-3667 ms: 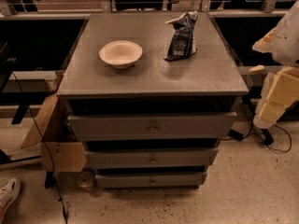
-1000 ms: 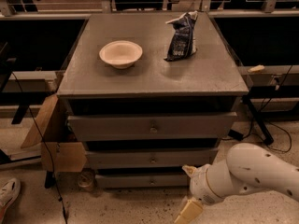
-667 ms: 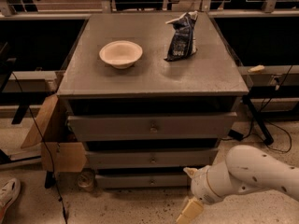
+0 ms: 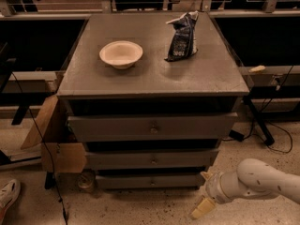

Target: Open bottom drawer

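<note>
The bottom drawer (image 4: pixel 151 181) is the lowest and shortest of three grey fronts in the cabinet, with a small round knob (image 4: pixel 152 183) at its centre. Its front sits set back under the middle drawer (image 4: pixel 151 159). My gripper (image 4: pixel 205 192) hangs low near the floor, just right of the bottom drawer's right end. Its two yellowish fingers (image 4: pixel 201 208) stand apart, open and empty. It does not touch the knob. The white forearm (image 4: pixel 262 181) reaches in from the right.
On the cabinet top (image 4: pixel 140 74) stand a cream bowl (image 4: pixel 121 54) and a dark snack bag (image 4: pixel 182 36). The top drawer (image 4: pixel 152 126) sticks out furthest. A cardboard box (image 4: pixel 54 142) leans at the cabinet's left. Cables and a stand leg lie on the floor at right. A shoe (image 4: pixel 8 193) shows bottom left.
The arm has come down from the right edge to the floor in front of the bottom drawer's right end. In the last second the gripper has shifted slightly right.
</note>
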{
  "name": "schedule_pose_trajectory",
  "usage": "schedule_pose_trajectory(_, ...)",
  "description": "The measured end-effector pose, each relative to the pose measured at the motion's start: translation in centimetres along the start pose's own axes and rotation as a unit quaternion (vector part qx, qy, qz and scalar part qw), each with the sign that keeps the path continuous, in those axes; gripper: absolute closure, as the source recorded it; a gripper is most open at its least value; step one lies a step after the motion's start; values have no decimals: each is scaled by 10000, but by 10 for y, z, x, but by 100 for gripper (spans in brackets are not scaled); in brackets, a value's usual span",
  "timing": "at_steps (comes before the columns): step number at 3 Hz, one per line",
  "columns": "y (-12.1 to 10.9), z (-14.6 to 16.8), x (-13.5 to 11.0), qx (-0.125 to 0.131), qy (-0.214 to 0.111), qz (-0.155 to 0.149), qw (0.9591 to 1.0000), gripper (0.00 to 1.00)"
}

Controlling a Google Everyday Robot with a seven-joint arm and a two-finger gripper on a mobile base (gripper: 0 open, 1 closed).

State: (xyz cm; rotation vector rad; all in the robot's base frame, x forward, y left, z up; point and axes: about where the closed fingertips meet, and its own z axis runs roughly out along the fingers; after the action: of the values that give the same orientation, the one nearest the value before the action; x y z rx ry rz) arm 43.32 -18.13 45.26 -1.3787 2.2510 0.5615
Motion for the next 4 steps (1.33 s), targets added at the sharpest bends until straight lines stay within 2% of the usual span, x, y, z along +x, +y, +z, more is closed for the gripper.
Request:
schedule_pose_trajectory(1,-36,36,45,36,-230,103,9997,0)
schedule_pose_trajectory(2,-50,93,86,-285,-283,273,9988,0)
schedule_pose_trajectory(3,-36,126,104,-483,-349,495,9970,0)
schedule_pose_trajectory(4,-36,126,104,-483,-349,495,9970,0)
